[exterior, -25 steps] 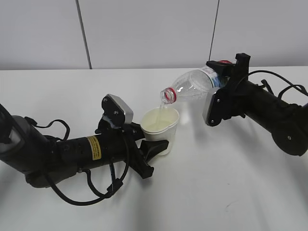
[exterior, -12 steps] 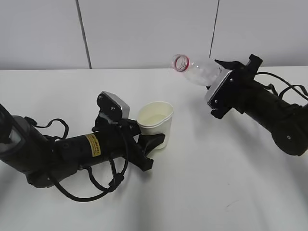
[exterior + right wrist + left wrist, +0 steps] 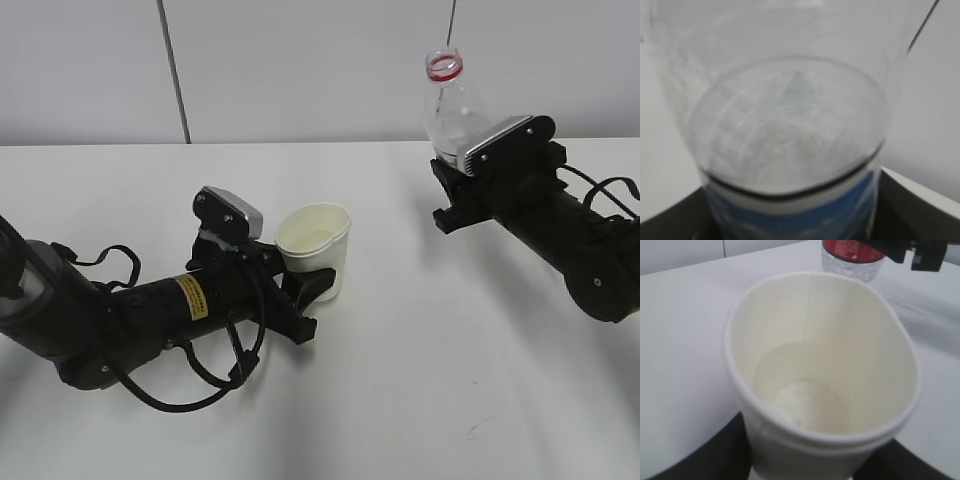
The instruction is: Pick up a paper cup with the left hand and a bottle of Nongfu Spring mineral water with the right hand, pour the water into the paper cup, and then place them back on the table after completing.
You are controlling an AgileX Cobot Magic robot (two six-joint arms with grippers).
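My left gripper point(image 3: 318, 290) is clamped on the cup point(image 3: 316, 246), one black finger point(image 3: 322, 286) visible against the cup's lower wall on the near side. The cup stands close to upright, leaning slightly, its rim pressed into an oval. Its base sits at or just above the table point(image 3: 400, 380); I cannot tell which. In the left wrist view the cup point(image 3: 820, 390) fills the frame, and water point(image 3: 800, 400) lies shallow in its bottom, clear over the pale inner wall.

My right gripper point(image 3: 470, 185) is pinching the bottle point(image 3: 452, 110) around its lower body, which is hidden behind the silver-grey camera block point(image 3: 497, 143). The bottle leans to the left, uncapped, a red ring around the open neck, its upper part clear and showing against the grey wall. The right wrist view looks up the bottle point(image 3: 785, 135): a blue label band at the bottom edge, clear plastic above it; the view is too blurred to show how much water remains inside.

Cup and bottle are well apart, the bottle up and to the right of the cup. Both arms reach in from opposite sides of the table.
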